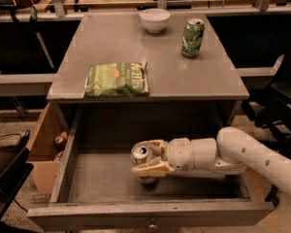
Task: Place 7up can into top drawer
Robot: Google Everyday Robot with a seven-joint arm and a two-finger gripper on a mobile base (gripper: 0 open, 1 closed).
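Observation:
The 7up can [141, 155], pale silver with a silver top, stands upright inside the open top drawer [97, 181], on or just above its grey bottom near the middle. My gripper [144, 160] reaches in from the right on a white arm, and its cream fingers [153, 169] are opening around the can's sides. The lower part of the can is hidden behind the near finger. The drawer's front panel with its small knob [150, 223] is at the bottom of the view.
On the grey tabletop [184, 76] above the drawer lie a green chip bag [116, 79], a white bowl [154, 19] and a darker green can [192, 38]. A cardboard box [43, 149] with items stands at the left. A black chair [281, 106] is at the right.

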